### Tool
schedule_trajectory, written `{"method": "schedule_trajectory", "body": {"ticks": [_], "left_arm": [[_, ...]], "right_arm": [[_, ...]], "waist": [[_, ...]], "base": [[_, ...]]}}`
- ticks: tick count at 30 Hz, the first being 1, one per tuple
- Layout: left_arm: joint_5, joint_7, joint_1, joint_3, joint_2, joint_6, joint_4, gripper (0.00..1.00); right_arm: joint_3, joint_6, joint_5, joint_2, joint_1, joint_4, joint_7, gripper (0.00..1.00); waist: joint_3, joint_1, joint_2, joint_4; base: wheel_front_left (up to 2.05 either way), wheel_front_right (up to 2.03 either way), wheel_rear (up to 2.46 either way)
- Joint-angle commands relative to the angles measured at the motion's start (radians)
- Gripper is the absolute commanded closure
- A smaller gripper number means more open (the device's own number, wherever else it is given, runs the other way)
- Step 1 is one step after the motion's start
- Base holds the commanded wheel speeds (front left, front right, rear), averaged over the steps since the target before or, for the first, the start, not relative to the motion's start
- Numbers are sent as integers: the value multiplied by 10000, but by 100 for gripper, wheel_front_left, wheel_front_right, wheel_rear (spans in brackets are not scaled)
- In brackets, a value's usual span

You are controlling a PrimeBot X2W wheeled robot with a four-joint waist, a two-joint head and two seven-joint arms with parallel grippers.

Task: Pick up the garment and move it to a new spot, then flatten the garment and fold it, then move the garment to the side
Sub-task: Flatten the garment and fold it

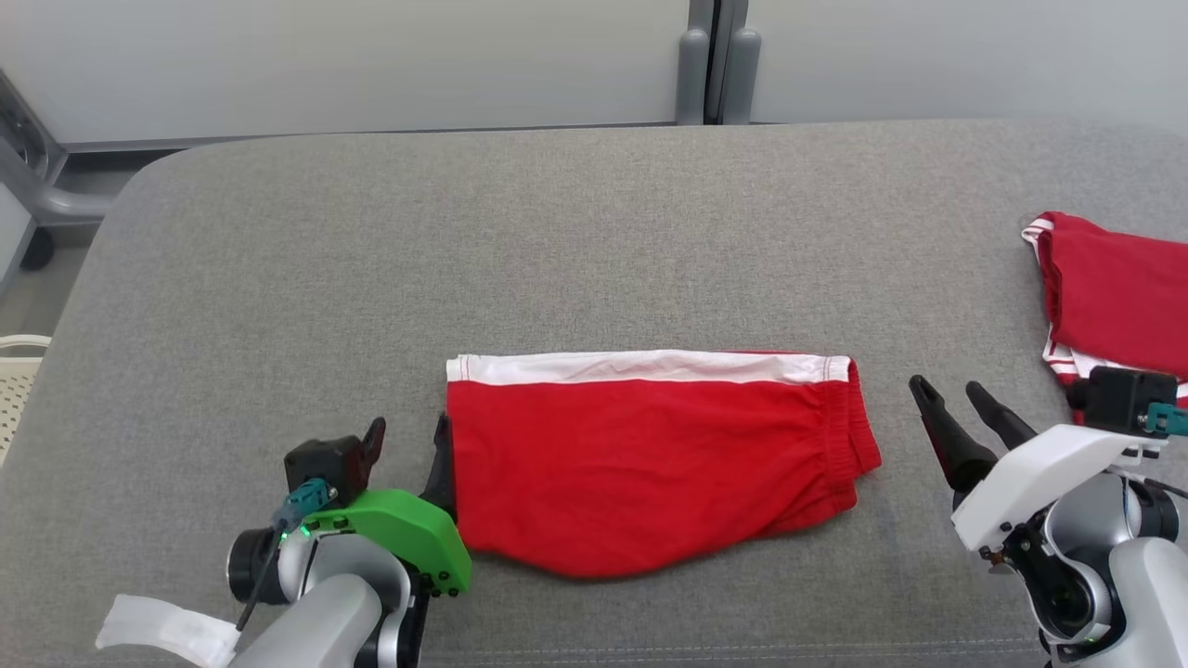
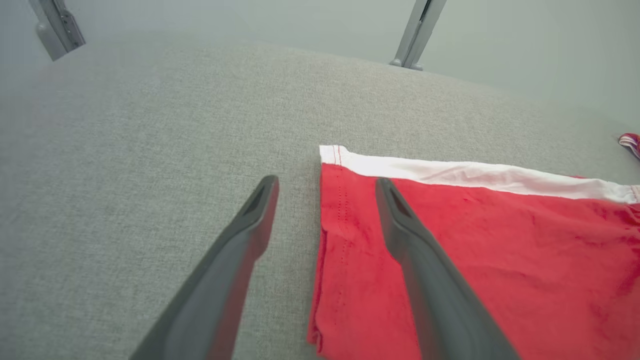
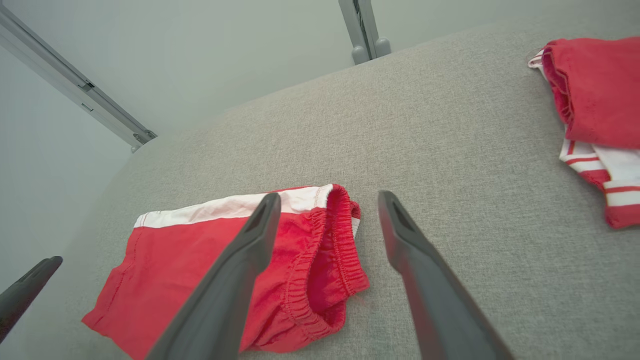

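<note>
The garment (image 1: 650, 459) is a pair of red shorts with a white band along the far edge, lying folded and flat on the grey cushion (image 1: 557, 241); its elastic waistband (image 3: 332, 260) faces right. My left gripper (image 1: 406, 443) stands open at the garment's left edge, one finger over the red cloth (image 2: 450, 260) and one over bare cushion, nothing between them. Just right of the waistband, my right gripper (image 1: 949, 392) is open and apart from the cloth. The same garment (image 3: 225, 265) lies to the lower left in the right wrist view.
A second red garment with white stripes (image 1: 1109, 297) lies folded at the cushion's right edge, also in the right wrist view (image 3: 595, 120). Grey posts (image 1: 719, 70) stand behind the cushion against a pale wall. A white perforated object (image 1: 19, 380) sits off the left edge.
</note>
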Motion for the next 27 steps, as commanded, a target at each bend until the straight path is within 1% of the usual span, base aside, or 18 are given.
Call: {"method": "schedule_trajectory", "body": {"ticks": [1,5,6,10,14,19,23,27], "left_arm": [[331,-81,93,86,179,148,-321,0],[1251,-67,473,420,626,408,-1371,0],[1251,-67,473,420,626,408,-1371,0],[1694,-70,936,733,1082,502,-2209,0],[1705,-70,1409,927,1543,529,-2874,0],[1652,-71,1951,1357,2052,429,-3513,0],[1597,-71,2229,1747,2174,453,-3711,0],[1783,-72,2427,1937,2120,317,-3817,0]], "right_arm": [[-99,-1,-146,97,221,-31,-129,0],[-259,-1,-388,363,643,-151,-304,0],[-259,-1,-388,363,643,-151,-304,0],[-463,-1,-645,725,1126,-237,-365,0],[-643,-1,-786,1078,1490,-134,-282,0],[-786,-1,-942,1314,1677,138,-251,0],[-899,-1,-990,1372,1618,569,-320,0],[-964,-1,-930,1407,1459,1083,-452,0]], "waist": [[-121,0,0,34],[-361,0,0,83],[-361,0,0,83],[-546,0,0,97],[-669,0,0,126],[-798,0,0,273],[-879,0,0,459],[-939,0,0,670]], "base": [[0,0,0],[0,0,0],[0,0,0],[0,0,0],[0,0,0],[0,0,0],[0,0,0],[0,0,0]]}}
